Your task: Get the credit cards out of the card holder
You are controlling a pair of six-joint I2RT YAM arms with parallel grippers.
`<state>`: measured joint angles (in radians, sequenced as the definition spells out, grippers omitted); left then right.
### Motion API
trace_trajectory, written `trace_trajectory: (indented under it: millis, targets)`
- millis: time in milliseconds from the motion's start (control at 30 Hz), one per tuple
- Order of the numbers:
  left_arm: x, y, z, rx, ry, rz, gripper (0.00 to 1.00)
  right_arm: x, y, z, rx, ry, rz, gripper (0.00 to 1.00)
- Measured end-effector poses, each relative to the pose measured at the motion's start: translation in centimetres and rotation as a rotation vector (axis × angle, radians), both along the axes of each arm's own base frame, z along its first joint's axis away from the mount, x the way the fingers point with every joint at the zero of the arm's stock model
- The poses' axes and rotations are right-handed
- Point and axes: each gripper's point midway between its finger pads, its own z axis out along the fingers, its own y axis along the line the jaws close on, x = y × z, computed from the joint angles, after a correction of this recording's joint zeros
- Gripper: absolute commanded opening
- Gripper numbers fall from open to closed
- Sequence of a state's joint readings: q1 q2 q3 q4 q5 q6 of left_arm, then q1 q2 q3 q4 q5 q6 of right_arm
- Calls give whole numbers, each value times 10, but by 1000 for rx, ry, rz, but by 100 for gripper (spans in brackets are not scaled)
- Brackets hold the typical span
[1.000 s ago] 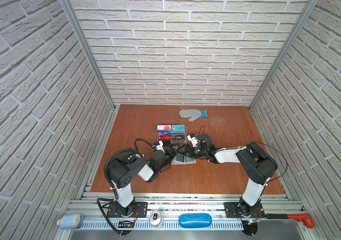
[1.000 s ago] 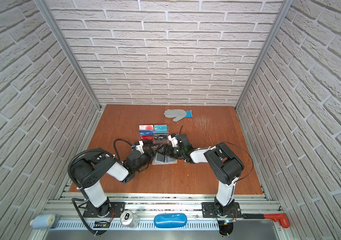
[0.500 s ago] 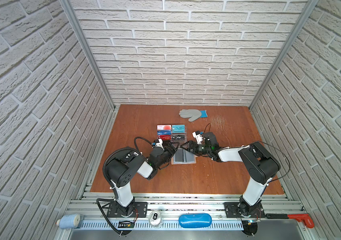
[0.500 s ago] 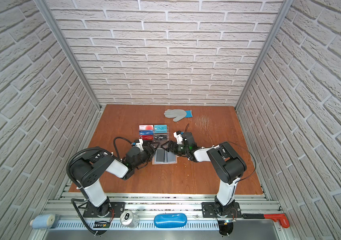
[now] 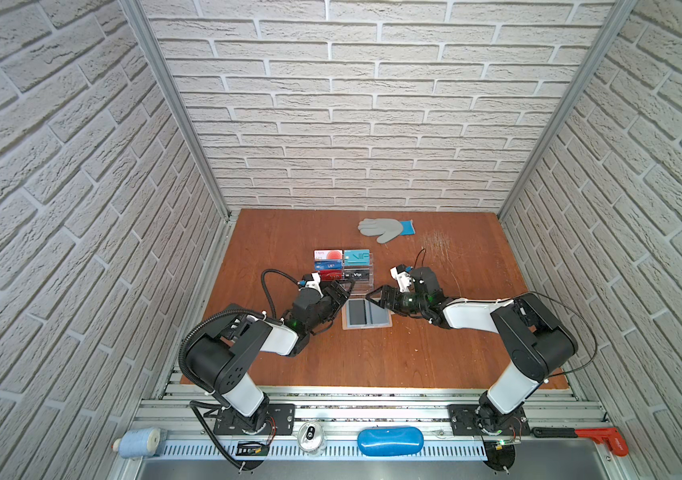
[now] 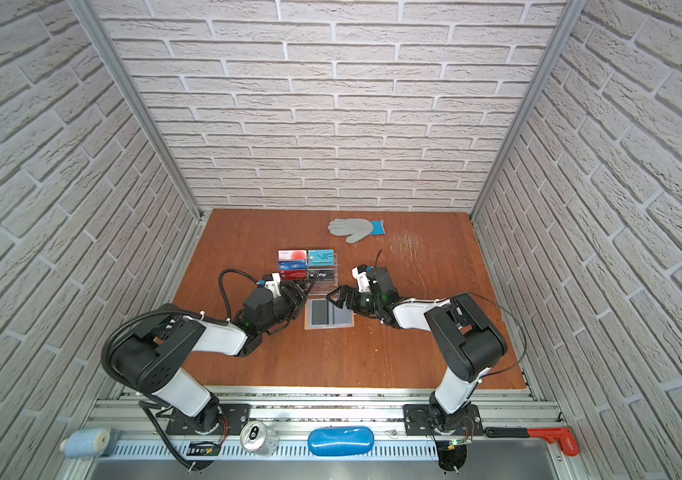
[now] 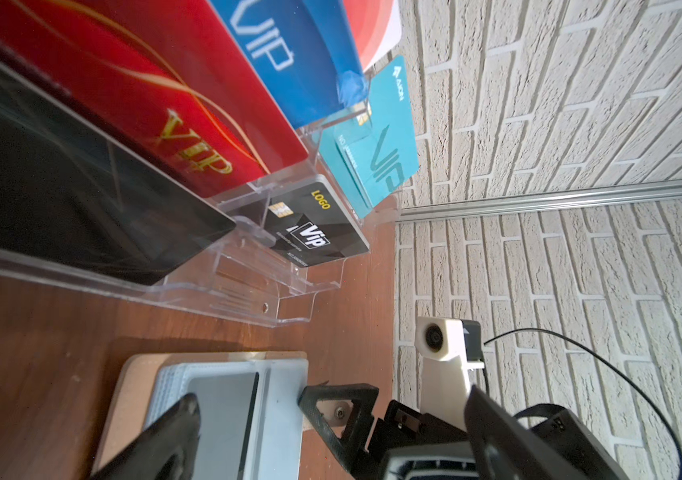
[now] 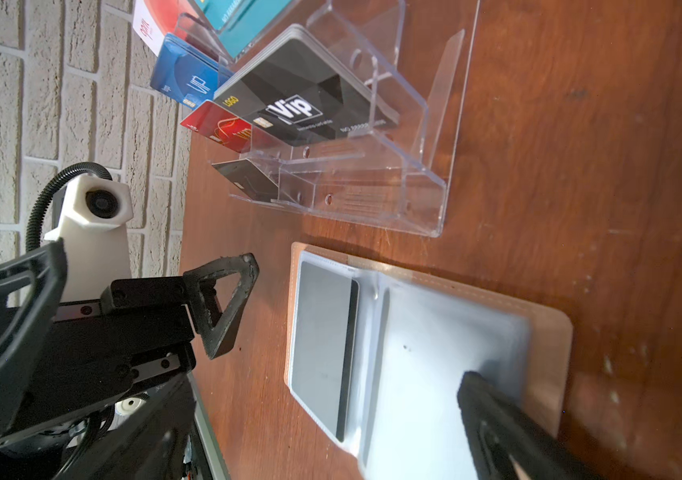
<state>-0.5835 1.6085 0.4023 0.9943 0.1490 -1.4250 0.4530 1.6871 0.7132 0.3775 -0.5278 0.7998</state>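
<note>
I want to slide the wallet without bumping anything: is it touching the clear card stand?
Apart. The left wrist view shows a strip of bare table between the wallet and the front edge of the stand.

Clear stand [image 5: 361, 286] blocks approach beyond the card holder [image 5: 368, 319].

Your left gripper [image 5: 342, 292] and right gripper [image 5: 377, 297] face each other near mid-frame, jaws spread wide, seemingly empty.

The card holder [image 5: 367, 312] lies on the table [image 5: 372, 365] just before the stand [image 5: 361, 286] holding credit cards [image 5: 342, 264]
</note>
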Motion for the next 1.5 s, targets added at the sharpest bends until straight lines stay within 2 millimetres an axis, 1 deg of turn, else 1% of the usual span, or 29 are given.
trace_trajectory:
  millis: [100, 233, 400, 467, 600, 767, 900, 1000, 1167, 1500]
  targets:
    - [-2, 0, -5, 9, 23, -2, 98, -8, 6, 2, -25, -12, 30, 100]
    - [-2, -1, -9, -3, 46, -2, 98, -20, 19, 6, -62, -26, 87, 100]
    - [-1, 0, -27, -8, 106, 11, 98, -30, 32, 9, -76, -28, 135, 100]
    - [1, -1, -30, -15, 118, 16, 98, -32, 34, 9, -79, -31, 147, 100]
    - [7, -4, -24, -31, 110, 20, 98, -30, 37, 6, -69, -29, 144, 100]
    - [11, -6, -19, -36, 103, 20, 98, -31, 45, -7, -61, -4, 144, 100]
    - [14, -6, -18, -37, 105, 28, 98, -30, 49, -9, -48, -7, 141, 100]
    - [15, -5, -21, -38, 114, 33, 98, -29, 50, -8, -45, -11, 135, 100]
    - [16, -1, -31, -32, 146, 47, 98, -26, 49, -9, -50, -16, 125, 100]
    - [20, 4, -35, -44, 165, 70, 98, -28, 52, -12, -71, -29, 121, 100]
